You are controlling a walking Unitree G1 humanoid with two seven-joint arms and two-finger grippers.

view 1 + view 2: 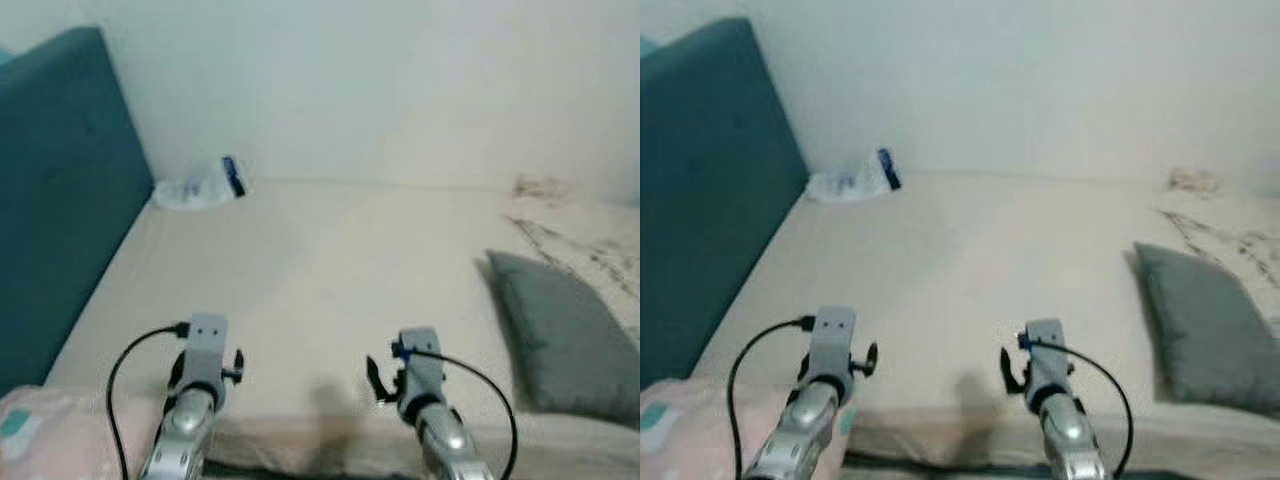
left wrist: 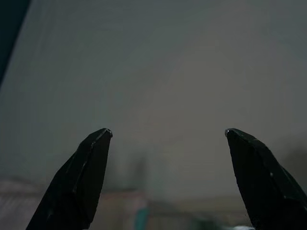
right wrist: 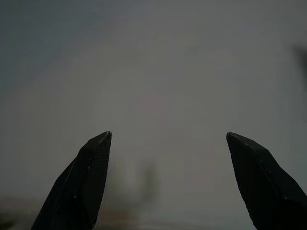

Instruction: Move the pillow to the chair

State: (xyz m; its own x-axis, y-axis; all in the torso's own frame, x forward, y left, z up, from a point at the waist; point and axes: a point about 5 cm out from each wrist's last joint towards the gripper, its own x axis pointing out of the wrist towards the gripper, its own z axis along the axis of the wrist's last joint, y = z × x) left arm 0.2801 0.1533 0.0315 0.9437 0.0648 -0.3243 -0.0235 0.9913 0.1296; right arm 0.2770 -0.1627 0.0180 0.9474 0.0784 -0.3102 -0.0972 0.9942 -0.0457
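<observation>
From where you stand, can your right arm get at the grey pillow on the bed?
Probably yes. The grey pillow lies on the bed off to the right of the right tool, which is open and holding nothing. Bare sheet lies between them, though the arm would need to swing rightward.

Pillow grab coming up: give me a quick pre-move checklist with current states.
1. Pillow located: ok, grey, lying flat on the bed at the robot's right.
2. Right pincer open: ok, fingers spread wide, nothing between them.
3. Left pincer open: ok, also spread, holding nothing.
4. Contact with pillow: not ok, the right arm is over the bed's near edge, apart from the pillow and to its left.
5. Pillow top free: ok, nothing rests on it; the plastic bag lies far off by the headboard.
6. Chair located: cannot tell.
</observation>
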